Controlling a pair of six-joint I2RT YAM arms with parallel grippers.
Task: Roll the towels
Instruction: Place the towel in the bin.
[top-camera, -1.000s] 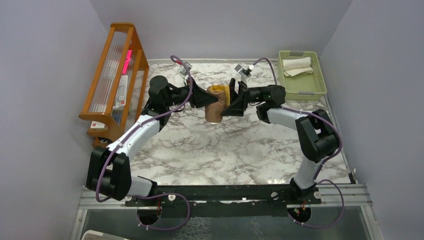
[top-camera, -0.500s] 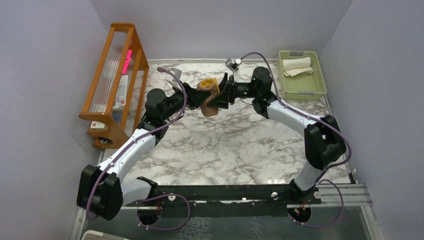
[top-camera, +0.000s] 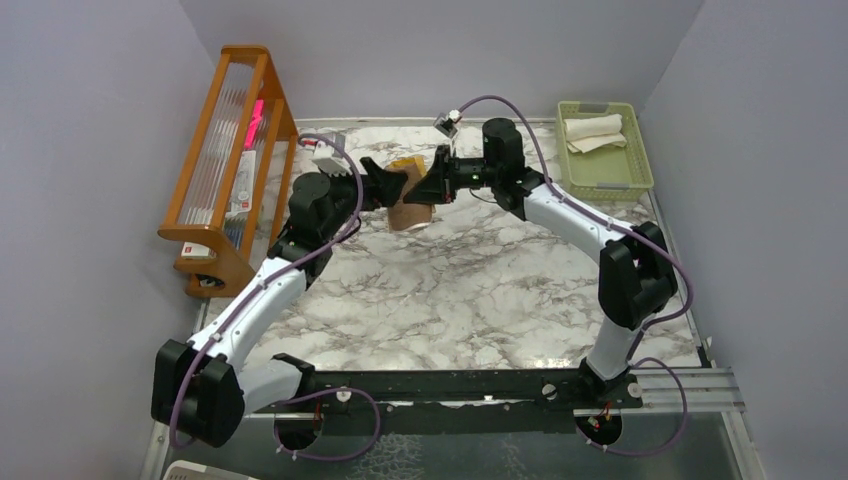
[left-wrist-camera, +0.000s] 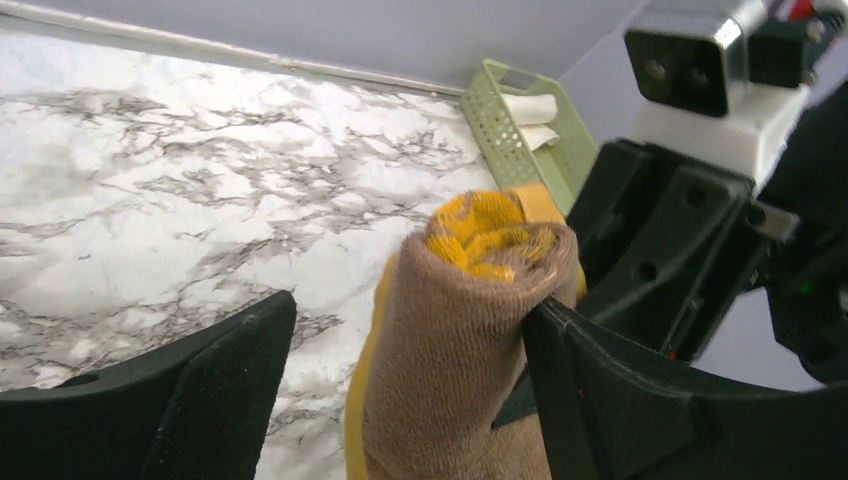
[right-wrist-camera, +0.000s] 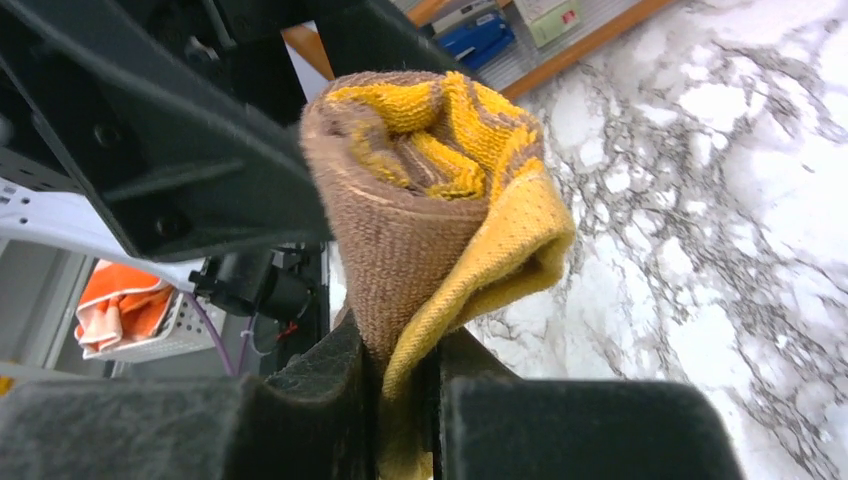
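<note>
A towel, brown on one side and mustard yellow on the other, is rolled into one bundle, held off the marble table (top-camera: 470, 290). My right gripper (top-camera: 430, 186) is shut on the bundle's side, around its middle. My left gripper (top-camera: 388, 188) is open around the roll (left-wrist-camera: 455, 340). Its right finger (left-wrist-camera: 600, 390) touches the cloth and its left finger (left-wrist-camera: 200, 400) stands apart. The cream-white towel (top-camera: 592, 130) lies in the green basket.
The pale green basket (top-camera: 606, 184) sits at the back right corner. A wooden rack (top-camera: 230, 150) stands along the left wall. In the right wrist view, an orange cloth (right-wrist-camera: 118, 296) lies in a white basket off the table.
The roll and both grippers have moved left and toward the back of the table. My left gripper has let go and opened; my right gripper has closed on the roll.
</note>
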